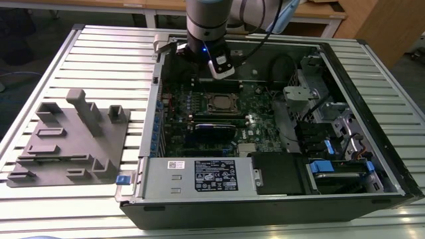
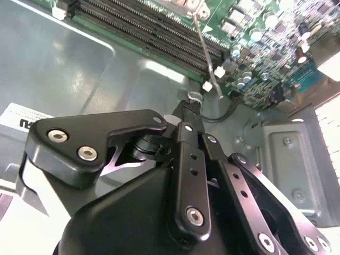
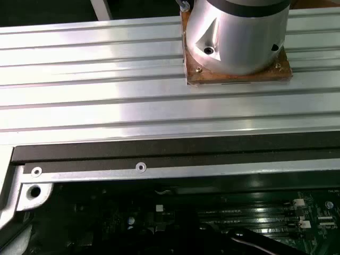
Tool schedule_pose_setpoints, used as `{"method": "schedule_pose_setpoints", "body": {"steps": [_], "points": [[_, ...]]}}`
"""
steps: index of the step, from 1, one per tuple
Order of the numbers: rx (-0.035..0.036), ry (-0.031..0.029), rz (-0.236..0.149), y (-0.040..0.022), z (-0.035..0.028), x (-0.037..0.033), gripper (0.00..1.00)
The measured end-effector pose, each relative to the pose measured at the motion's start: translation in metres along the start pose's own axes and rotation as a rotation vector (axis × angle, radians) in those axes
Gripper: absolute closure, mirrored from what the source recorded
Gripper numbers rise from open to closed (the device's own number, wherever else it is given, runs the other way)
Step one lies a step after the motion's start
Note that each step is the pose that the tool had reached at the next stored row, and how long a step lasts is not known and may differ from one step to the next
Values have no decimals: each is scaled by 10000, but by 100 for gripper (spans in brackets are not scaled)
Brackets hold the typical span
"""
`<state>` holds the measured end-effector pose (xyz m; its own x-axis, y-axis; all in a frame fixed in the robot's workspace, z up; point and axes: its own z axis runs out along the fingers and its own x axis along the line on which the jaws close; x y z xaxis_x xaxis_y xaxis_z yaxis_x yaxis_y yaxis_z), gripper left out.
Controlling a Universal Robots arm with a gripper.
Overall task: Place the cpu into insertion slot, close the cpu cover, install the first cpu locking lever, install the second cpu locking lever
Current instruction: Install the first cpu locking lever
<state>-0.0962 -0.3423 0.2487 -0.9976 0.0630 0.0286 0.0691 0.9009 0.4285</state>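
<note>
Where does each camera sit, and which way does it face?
Exterior view: above the table, looking down into the open computer case; arm reaches in.
Second wrist view: on the arm, past the gripper onto the motherboard.
First wrist view: on the arm, over the case's edge toward the arm's silver base.
Both wrist views share the memory slots.

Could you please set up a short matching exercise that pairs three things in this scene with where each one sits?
Things:
1. grey fixture block
2. power supply box
3. insertion slot

Places:
A. in the middle of the green motherboard
B. on the slatted table, outside the computer case, at the exterior view's left
C. inside the computer case, along its edge nearest the exterior camera

Pairs: 1-B, 2-C, 3-A
</note>
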Motion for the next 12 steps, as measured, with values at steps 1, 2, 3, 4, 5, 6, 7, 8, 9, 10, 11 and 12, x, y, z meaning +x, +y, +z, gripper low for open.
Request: {"method": "schedule_pose_setpoints", "body": {"steps": [1, 2, 3, 4, 5, 6, 7, 8, 9, 10, 11, 12], "points": [[-2, 0, 0, 0, 0, 0, 89], [-4, 0, 0, 0, 0, 0, 89], [-4, 0, 0, 1, -1, 0, 89], [-3, 1, 0, 1, -2, 0, 89], [-3, 1, 0, 1, -2, 0, 89], [-4, 0, 0, 1, -2, 0, 89], [-3, 1, 1, 1, -3, 0, 89], [-4, 1, 0, 1, -2, 0, 89], [-4, 1, 0, 1, -2, 0, 89], [-4, 0, 0, 1, -2, 0, 89], [-4, 0, 0, 1, -2, 0, 89], [-4, 0, 0, 2, -4, 0, 89]]}}
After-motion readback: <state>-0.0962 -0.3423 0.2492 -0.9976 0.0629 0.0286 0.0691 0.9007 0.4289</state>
